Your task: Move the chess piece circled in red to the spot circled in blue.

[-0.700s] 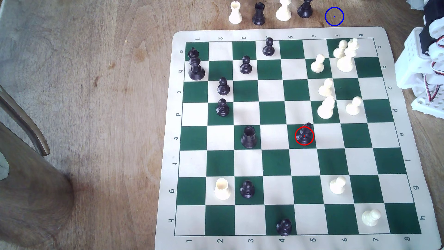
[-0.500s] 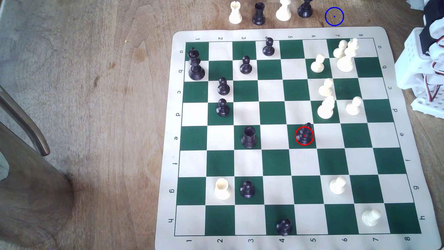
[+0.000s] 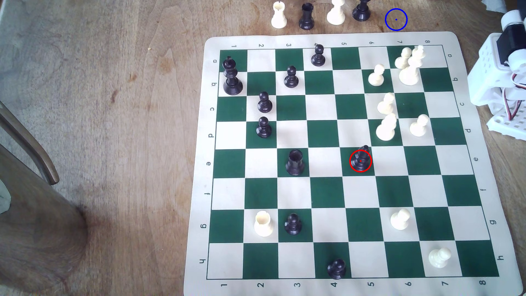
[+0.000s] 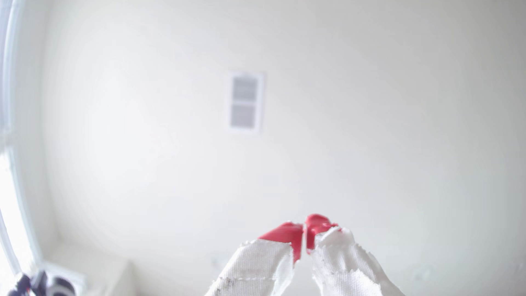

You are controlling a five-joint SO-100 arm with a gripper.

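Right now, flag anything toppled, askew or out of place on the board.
Nothing toppled. The black pawn sits off-centre, its base over the board's border line; the bishop stands upright.

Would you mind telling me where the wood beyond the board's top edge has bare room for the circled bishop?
Free: the blue-ringed spot, between the black piece and the robot base, above the mat's edge. Crowded: the off-board row, white rook through that black piece. The bishop stands on the board.
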